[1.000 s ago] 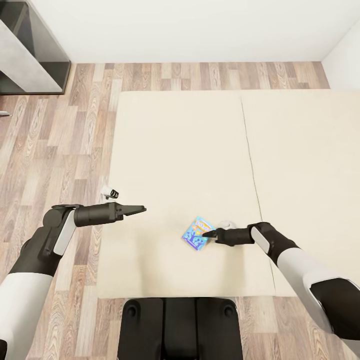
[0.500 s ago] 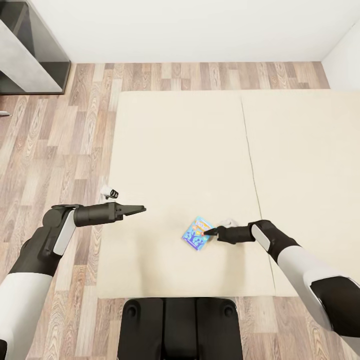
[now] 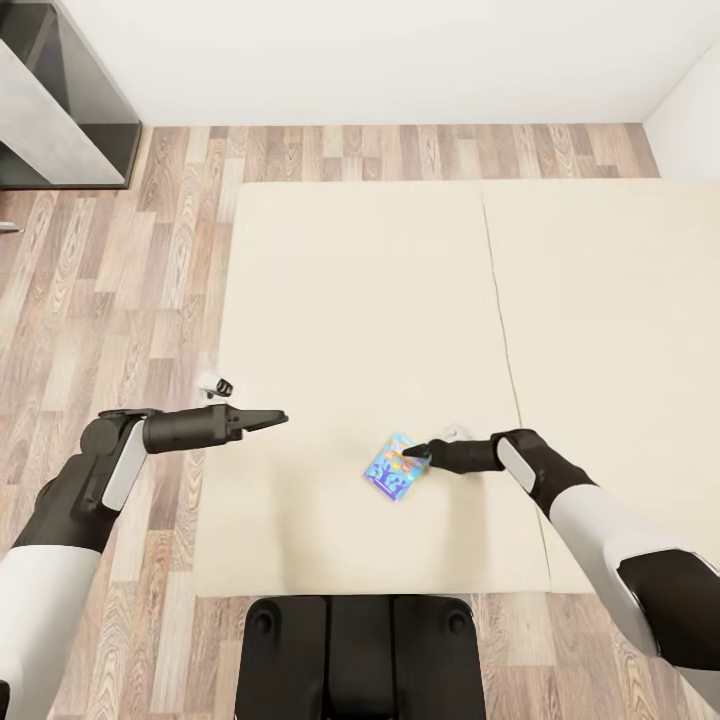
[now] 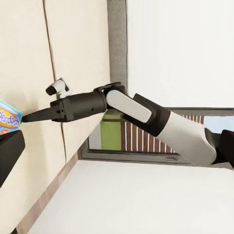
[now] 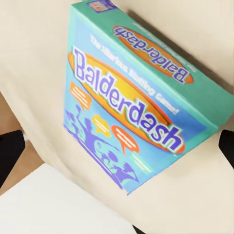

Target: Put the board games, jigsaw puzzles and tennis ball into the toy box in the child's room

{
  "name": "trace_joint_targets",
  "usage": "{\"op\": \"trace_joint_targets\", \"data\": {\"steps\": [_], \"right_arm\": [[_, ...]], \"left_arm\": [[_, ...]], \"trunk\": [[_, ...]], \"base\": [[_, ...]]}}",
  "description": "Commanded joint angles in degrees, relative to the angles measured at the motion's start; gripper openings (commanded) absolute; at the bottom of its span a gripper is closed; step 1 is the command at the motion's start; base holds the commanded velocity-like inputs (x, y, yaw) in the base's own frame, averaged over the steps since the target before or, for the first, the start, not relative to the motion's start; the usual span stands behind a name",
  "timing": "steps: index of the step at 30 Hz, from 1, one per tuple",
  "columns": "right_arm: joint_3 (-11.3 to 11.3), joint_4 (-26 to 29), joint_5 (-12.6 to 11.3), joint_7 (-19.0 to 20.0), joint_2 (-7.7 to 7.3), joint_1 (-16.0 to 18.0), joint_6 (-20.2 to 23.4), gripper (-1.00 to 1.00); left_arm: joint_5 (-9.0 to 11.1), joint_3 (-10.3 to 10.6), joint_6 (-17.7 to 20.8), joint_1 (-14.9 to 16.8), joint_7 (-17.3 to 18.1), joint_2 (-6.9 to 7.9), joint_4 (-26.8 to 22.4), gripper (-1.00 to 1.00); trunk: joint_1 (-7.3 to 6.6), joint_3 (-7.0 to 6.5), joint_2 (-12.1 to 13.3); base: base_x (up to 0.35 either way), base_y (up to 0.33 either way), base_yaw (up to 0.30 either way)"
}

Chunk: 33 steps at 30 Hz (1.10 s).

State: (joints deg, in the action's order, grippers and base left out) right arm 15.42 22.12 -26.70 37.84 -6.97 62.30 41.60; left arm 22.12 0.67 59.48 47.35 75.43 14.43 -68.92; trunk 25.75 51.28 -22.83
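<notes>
So the small blue cartoon-printed cardboard board game box (image 3: 396,467), "Balderdash" in purple letters on an orange oval with a teal side panel, is lying flat on the big cream-beige bed (image 3: 350,300), near its front edge and just left of the seam that runs down the mattress; it sits a bit skewed to the bed's edges; the right gripper (image 3: 412,455) is right at the box's right corner, dark fingers pointing left across the mattress; the right wrist view has the box up close between two dark fingertip shapes (image 5: 9,153), so the jaws look spread around it, not pinching yet as far as I can see; the left gripper (image 3: 275,417) hangs over the bed's left edge, well apart from the box, holding nothing, its jaws spread wide open; wood-plank floor (image 3: 120,280) runs along the bed's left and far edges; a dark grey shelf unit (image 3: 60,110) stands in the far left corner against the white wall.
</notes>
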Motion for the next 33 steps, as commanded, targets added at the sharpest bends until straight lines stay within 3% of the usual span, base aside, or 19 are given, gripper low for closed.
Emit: {"op": "trace_joint_targets", "data": {"steps": [1, 9, 19, 23, 29, 33], "right_arm": [[0.3, 0.3, -0.2, 0.1, 0.01, 0.0, -0.2, 1.00], [0.3, 0.7, -0.2, 0.5, 0.40, 0.0, -3.1, 1.00], [0.6, 0.7, 0.3, 0.4, 0.77, -0.1, -3.9, 1.00], [0.6, 0.7, 0.4, 0.1, 0.99, -0.2, -6.2, 1.00], [0.9, 0.6, 0.5, 0.1, 5.12, -0.2, -7.8, 1.00], [0.9, 0.6, 0.6, 0.1, 6.31, -0.2, -8.0, 1.00]], "left_arm": [[0.2, 0.1, 0.5, 0.0, 0.1, 0.47, 0.0, 1.00], [0.3, 0.0, 0.5, 0.0, 0.1, 2.51, 0.1, 1.00], [0.3, 0.0, 0.5, 0.0, 0.2, 2.78, 0.1, 1.00], [0.3, 0.0, 0.5, 0.0, 0.2, 2.79, 0.1, 1.00], [0.3, 0.2, 0.5, 0.0, 0.2, 2.79, 0.1, 1.00], [0.3, 0.1, 0.5, 0.0, 0.2, 2.79, 0.1, 1.00]], "trunk": [[0.03, 0.06, -0.1], [0.03, 0.06, -0.1], [0.03, 0.06, -0.1], [0.03, 0.06, -0.1], [0.03, 0.06, -0.1], [0.03, 0.06, -0.1]], "base": [[0.000, 0.000, 0.000], [0.000, 0.000, 0.000], [0.000, 0.000, 0.000], [0.000, 0.000, 0.000], [0.000, 0.000, 0.000], [0.000, 0.000, 0.000]]}}
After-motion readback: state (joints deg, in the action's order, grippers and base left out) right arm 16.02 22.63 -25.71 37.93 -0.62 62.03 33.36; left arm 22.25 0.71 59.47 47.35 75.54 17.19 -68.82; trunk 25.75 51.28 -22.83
